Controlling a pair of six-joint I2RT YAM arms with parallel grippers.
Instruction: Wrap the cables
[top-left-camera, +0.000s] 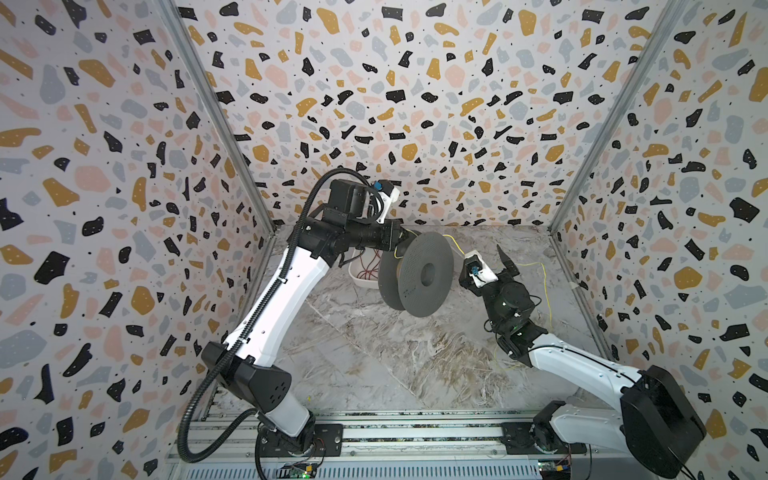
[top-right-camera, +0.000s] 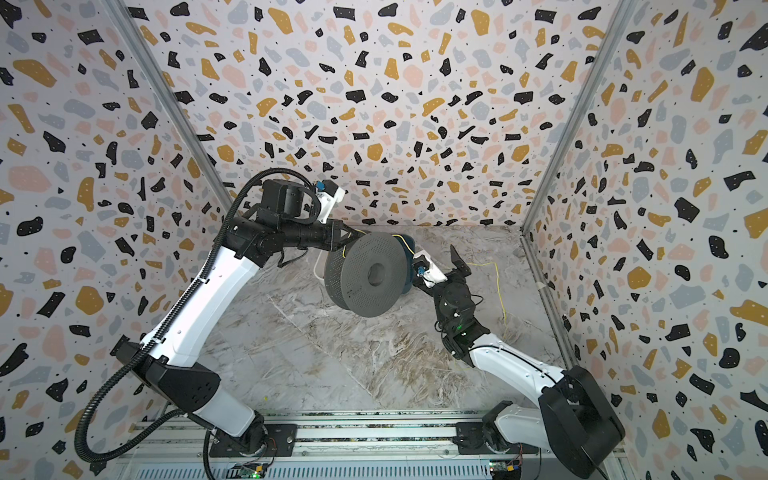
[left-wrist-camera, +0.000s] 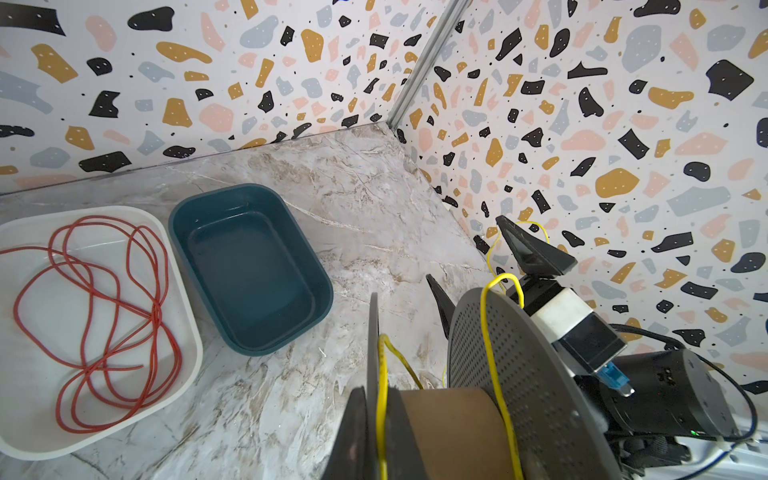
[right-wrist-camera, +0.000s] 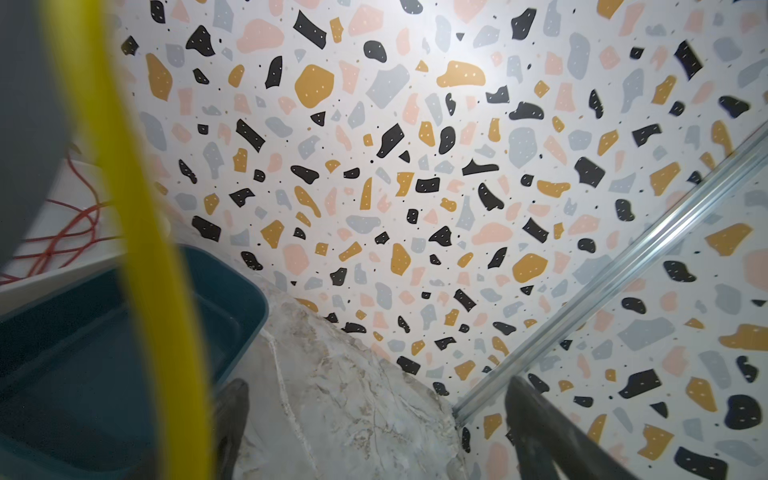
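Speckled terrazzo-print walls box in a marble-look table (left-wrist-camera: 365, 216), and both arms are working at its far end. The left pincer (top-left-camera: 398, 245) is clenched on the rim of one disc of a grey spool (top-left-camera: 417, 276), holding it clear of the table with both discs standing on edge. The spool's axis lies roughly level, running from the left arm across toward the right one. In both top views its centre hole looks out to the front right. From the left wrist view you can see the brown cardboard core (left-wrist-camera: 444, 411) between the two discs.

Now the yellow cable (left-wrist-camera: 492, 353). One strand sits against the disc the left pincer grips, close by the core. Another climbs off the core and arches over the edge of the far, perforated disc. In both top views it then heads off to the right, past the right arm. There it bends and trails along the table toward the front beside the right wall, loose and wavy.

The right pincer (left-wrist-camera: 463, 246) stands just beyond that far disc, fingers spread wide, released. The yellow cable runs close past one finger, huge and blurred in the right wrist view, and it is not pinched.

Over at the back, the red cable (left-wrist-camera: 157, 309) lies in slack, overlapping loops inside a white tray (left-wrist-camera: 187, 316), with one strand running out of the left wrist view. Just beside it sits a dark teal tray (left-wrist-camera: 249, 266), its long side turned to the white tray.
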